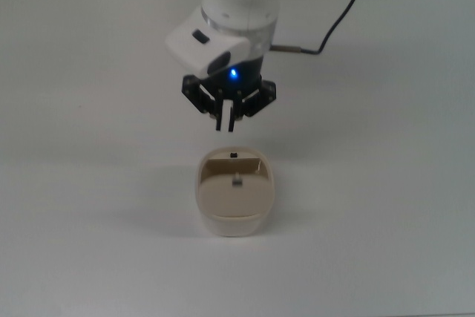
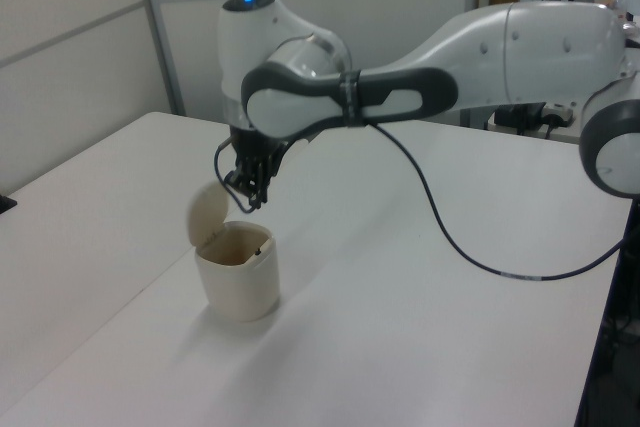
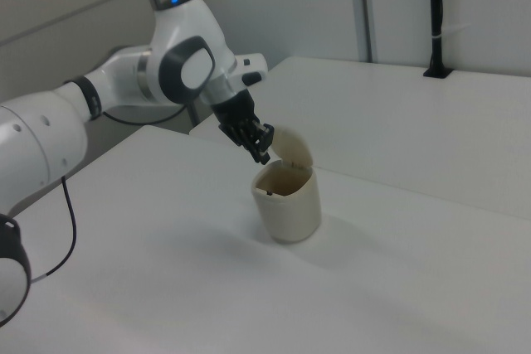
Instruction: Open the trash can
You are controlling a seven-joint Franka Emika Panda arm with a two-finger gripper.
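Note:
The cream-white trash can (image 1: 210, 222) stands on the white table (image 1: 89, 183) with its beige lid (image 1: 236, 200) swung up on the hinge side away from the arm. The raised lid (image 2: 208, 214) shows at the left view's left of the can (image 2: 240, 287), and the lid (image 3: 292, 146) stands behind the can (image 3: 290, 205) in the right view. A small black button (image 1: 234, 155) sits on the rim nearest the arm. My gripper (image 1: 225, 124) hangs above and behind that rim, clear of the can, fingers close together and holding nothing. The gripper (image 2: 252, 201) (image 3: 263, 155) points downward.
A black cable (image 1: 334, 31) runs from the arm across the table's far side. A second white table (image 3: 398, 113) with a black post (image 3: 435, 14) lies behind in the right view. Wall panels (image 2: 100, 37) bound the left view's far left.

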